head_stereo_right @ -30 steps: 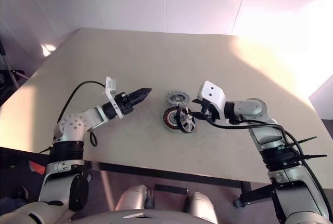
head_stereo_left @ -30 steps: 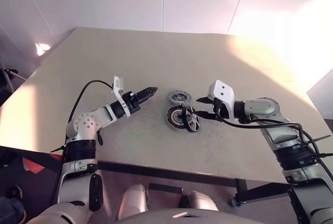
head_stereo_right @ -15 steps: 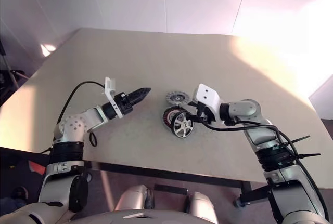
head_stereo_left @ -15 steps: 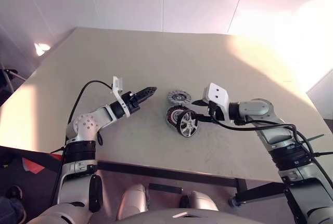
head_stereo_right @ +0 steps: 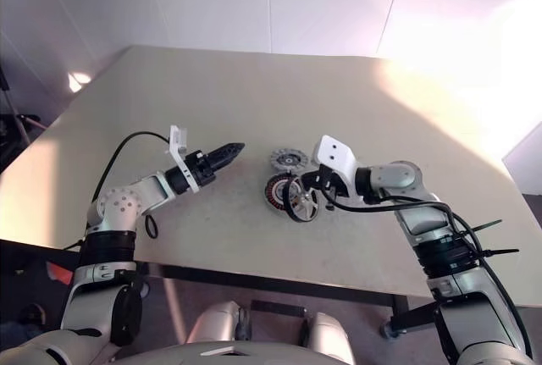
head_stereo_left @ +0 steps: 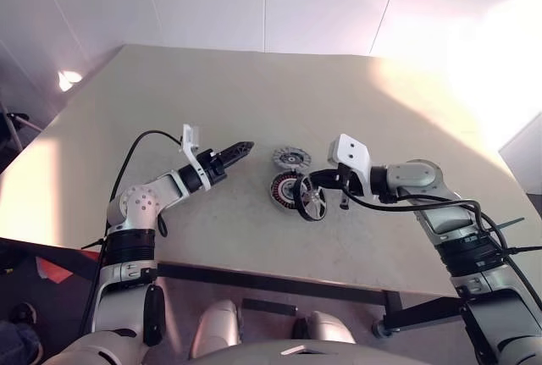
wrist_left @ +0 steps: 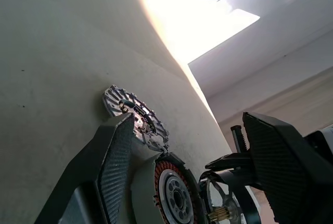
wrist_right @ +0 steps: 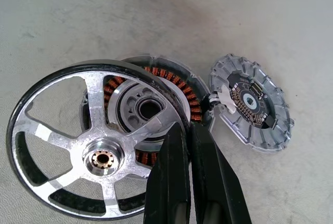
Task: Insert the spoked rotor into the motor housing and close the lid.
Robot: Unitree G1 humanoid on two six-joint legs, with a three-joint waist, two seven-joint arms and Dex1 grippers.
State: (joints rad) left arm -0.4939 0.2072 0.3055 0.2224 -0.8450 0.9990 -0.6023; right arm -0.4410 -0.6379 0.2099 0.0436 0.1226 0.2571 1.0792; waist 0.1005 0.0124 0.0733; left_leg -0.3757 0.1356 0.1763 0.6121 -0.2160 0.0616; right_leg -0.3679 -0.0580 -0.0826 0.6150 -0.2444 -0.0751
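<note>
Bare table [head_stereo_left: 169, 85] all around; tilted spoked rotor [head_stereo_left: 310, 198] over the motor housing [head_stereo_left: 285, 189], lid [head_stereo_left: 291, 158] just beyond.

Lab or test room, bare beige table [head_stereo_left: 254, 85]; plain white panelled walls [head_stereo_left: 212, 1]

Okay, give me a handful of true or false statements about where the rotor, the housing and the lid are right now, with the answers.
1. The right end effector is shut on the rotor's rim. True.
2. The rotor lies flat inside the housing. False: it is tilted, leaning over the housing.
3. The lid covers the housing. False: it lies on the table beside it.
4. The left end effector is open and holds nothing. True.
5. The housing's copper winding shows. True.
</note>
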